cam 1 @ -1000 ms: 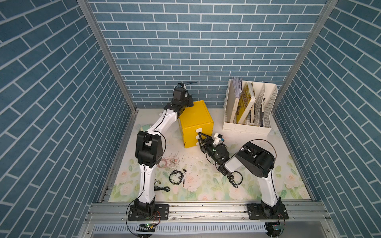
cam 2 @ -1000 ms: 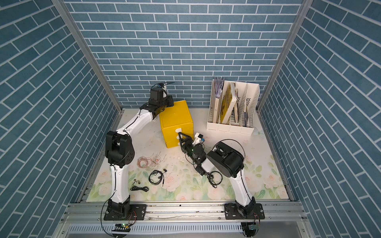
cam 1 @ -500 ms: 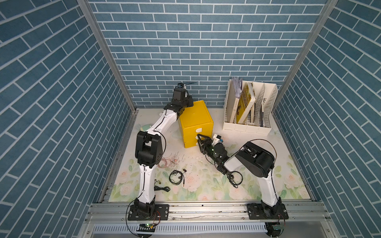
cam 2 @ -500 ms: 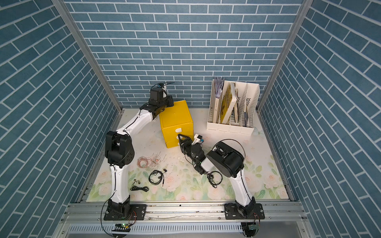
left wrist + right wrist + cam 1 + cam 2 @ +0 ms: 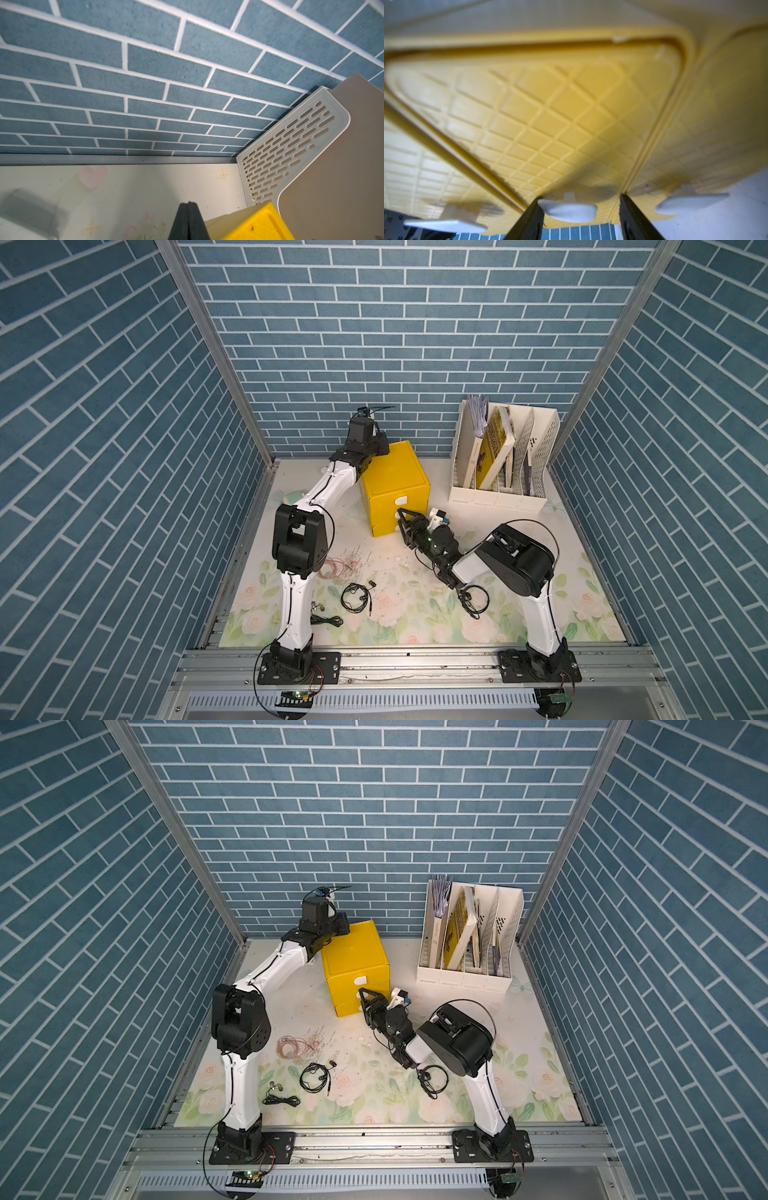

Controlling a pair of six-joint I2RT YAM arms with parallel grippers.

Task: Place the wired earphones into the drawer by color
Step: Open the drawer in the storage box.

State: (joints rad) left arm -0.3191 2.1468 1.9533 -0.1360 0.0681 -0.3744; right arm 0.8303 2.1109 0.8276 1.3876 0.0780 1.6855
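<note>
The drawer cabinet (image 5: 395, 472) (image 5: 353, 952) is a yellow cube with three closed drawers at the back of the mat. My right gripper (image 5: 400, 519) (image 5: 361, 999) is at its front, open, and its fingers straddle the middle drawer's white tab handle (image 5: 569, 208). One finger (image 5: 533, 216) touches the tab and the other stands apart. My left gripper (image 5: 188, 202) (image 5: 380, 445) is shut and empty beside the cabinet's top back corner. Wired earphones lie on the mat: a pinkish-copper coil (image 5: 338, 568) (image 5: 291, 1046), a black coil (image 5: 356, 598), a small black one (image 5: 326, 619), and another black one (image 5: 471, 601) by the right arm.
A white slotted file rack (image 5: 498, 464) (image 5: 291, 145) with books stands at the back right, close to the cabinet. A pale green pad (image 5: 293, 497) lies at the mat's left edge. Brick-patterned walls close in the back and both sides.
My right gripper's jaws have narrowed around the middle handle at the cabinet's front. The left arm and the earphones have not moved.
</note>
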